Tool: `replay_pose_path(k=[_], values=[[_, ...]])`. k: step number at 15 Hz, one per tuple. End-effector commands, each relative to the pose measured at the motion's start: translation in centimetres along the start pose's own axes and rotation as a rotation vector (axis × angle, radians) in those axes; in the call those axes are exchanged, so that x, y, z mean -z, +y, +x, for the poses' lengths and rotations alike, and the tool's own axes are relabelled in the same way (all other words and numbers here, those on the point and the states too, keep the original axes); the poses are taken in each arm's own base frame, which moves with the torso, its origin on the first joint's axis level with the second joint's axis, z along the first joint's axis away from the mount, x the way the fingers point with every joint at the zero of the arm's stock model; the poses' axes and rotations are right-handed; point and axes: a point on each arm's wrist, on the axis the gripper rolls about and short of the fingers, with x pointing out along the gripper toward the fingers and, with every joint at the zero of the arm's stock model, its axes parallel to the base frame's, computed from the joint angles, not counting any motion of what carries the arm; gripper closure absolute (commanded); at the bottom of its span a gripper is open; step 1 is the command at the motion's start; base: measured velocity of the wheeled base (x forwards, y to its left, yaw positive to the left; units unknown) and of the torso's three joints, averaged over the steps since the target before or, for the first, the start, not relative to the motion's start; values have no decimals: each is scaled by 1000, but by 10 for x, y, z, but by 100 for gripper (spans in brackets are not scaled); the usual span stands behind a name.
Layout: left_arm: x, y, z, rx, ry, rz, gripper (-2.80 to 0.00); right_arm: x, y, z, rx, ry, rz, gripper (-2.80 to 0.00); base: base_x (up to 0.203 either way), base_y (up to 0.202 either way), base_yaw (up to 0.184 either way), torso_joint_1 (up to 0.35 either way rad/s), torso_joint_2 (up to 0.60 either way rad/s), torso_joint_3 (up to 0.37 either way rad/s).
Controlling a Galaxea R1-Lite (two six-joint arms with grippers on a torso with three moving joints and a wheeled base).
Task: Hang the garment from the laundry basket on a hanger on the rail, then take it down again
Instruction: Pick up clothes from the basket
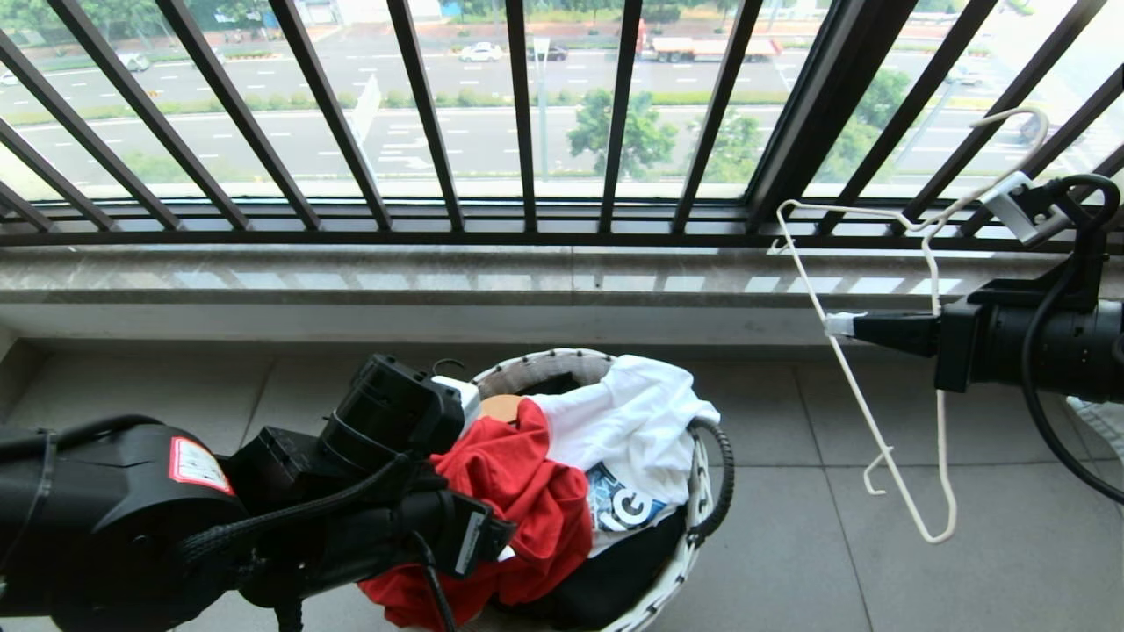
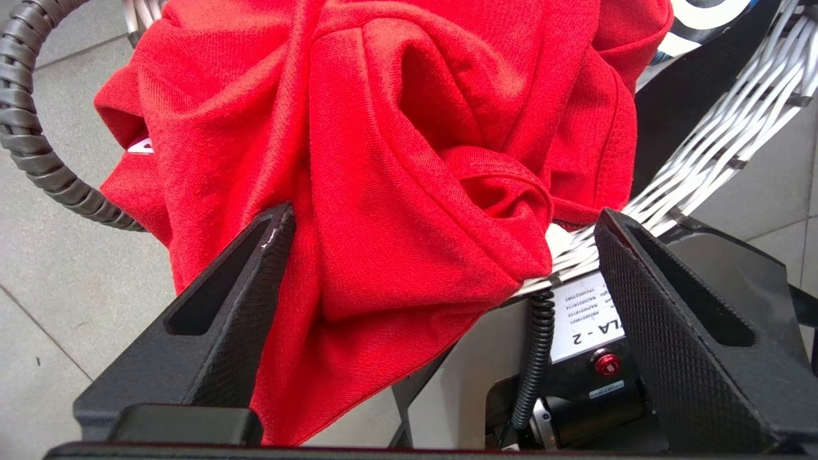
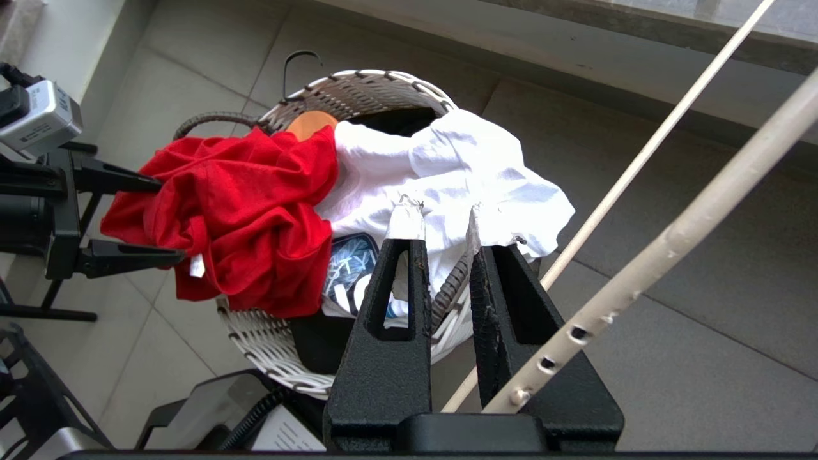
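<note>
The garment is a crumpled red T-shirt lying over the near-left rim of the laundry basket. My left gripper stands open, with one finger on each side of a hanging fold of the garment. The right wrist view shows the left gripper at the garment's outer edge. My right gripper is held up at the right, shut on the off-white wire hanger. The hanger's wire runs past the right gripper. The rail is out of view.
A white T-shirt with blue print and a black shirt share the basket. The black barred window railing and a stone sill stand behind it. Grey floor tiles surround the basket, and my own base sits just below its rim.
</note>
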Motion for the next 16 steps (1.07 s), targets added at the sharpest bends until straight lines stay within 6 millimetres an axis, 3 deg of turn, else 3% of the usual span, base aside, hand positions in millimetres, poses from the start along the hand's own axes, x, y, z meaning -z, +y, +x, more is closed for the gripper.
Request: replay_pose_path(k=[1,5,9,16], values=[[1,-2,8,-10,21,4,0,0,0,1,-5,0,-1,0,0,0,0,0,0,0],[0,-1,4,-10,8,1,0,0,0,1,-5,0,-1,0,0,0,0,0,0,0],[-6,3,-19,1,-62,-12,0,0,0,0,-4,0,0,0,0,0,0,0,0,0],[-24,-14,-96,169,-309,8,0,0,0,1,-5,0,0,0,0,0,0,0,0,0]])
